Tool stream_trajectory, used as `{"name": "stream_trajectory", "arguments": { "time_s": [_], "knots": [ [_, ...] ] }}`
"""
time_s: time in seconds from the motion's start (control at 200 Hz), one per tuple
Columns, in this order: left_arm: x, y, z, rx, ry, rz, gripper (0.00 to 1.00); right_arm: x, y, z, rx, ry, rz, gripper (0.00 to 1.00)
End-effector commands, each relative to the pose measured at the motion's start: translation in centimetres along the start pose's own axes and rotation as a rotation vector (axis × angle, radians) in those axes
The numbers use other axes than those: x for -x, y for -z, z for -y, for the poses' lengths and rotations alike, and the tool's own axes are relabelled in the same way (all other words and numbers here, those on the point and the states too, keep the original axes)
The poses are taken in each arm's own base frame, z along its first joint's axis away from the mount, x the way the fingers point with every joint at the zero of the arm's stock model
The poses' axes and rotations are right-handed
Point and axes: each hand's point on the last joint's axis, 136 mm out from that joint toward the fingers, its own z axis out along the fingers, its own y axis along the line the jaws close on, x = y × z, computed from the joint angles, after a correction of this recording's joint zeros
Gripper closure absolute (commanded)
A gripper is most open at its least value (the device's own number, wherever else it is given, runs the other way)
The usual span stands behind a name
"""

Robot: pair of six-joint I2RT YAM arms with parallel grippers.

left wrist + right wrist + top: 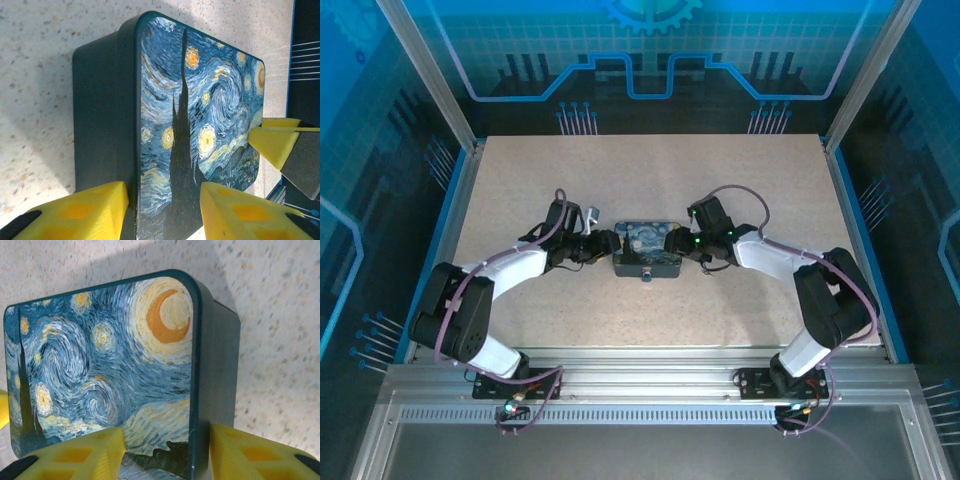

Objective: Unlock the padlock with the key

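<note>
Speckled beige table [740,180], with metal rails around it. From the near edge, white-and-black left arm [500,275] and right arm [790,262], both bent inward toward the middle. At mid-table, flat and lid up, box [648,248]: swirling night sky in blue and yellow on the lid, dark walls, rounded corners. One arm's tool at each short end of it.

At the box's left end, left tool [609,246], about half open. From the left wrist: one yellow finger [85,212] low beside the dark end wall, the other [245,215] in front of the painted lid, with the lid's edge in the gap between them. Nothing pinched. Whether touching the box, cannot tell.

At the box's right end, right tool [670,243], likewise about half open. From the right wrist: one yellow finger [75,455] in front of the lid, below the pale swirls, the other [255,455] out past the dark end wall, again with the lid's edge in the gap. Nothing pinched here either, and contact again impossible to tell. One yellow tip of this tool also at the right side of the left wrist view, by the lid's far end.

Smallest, padlock [647,276]: a tiny bluish-grey nub at the middle of the box's front wall, on the side facing the arm bases, between the two tools and touched by neither.
</note>
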Motion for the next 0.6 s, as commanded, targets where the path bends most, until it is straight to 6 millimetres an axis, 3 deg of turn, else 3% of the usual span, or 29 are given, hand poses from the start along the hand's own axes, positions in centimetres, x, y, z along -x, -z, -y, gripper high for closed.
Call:
{"name": "stream_trajectory", "arguments": {
  "time_s": [0.0, 0.225, 0.4, 0.595],
  "knots": [
    [-1.0, -1.7, 2.7, -0.078, -0.016, -0.067, 0.55, 0.3, -0.8, -0.8, 0.020, 0.023, -0.036, 0.51],
    [0.6, -2.8, 3.2, -0.059, -0.007, -0.037, 0.52, 2.6, -0.9, -1.0, 0.006, 0.029, -0.016, 0.50],
    [2.0, -3.3, 3.6, -0.041, -0.018, -0.012, 0.49, 2.8, -1.4, -0.6, -0.012, 0.022, -0.021, 0.49],
    [2.3, -3.3, 3.1, -0.009, -0.016, -0.001, 0.46, 2.7, -1.2, -0.1, -0.032, 0.020, -0.020, 0.45]
  ]
}}
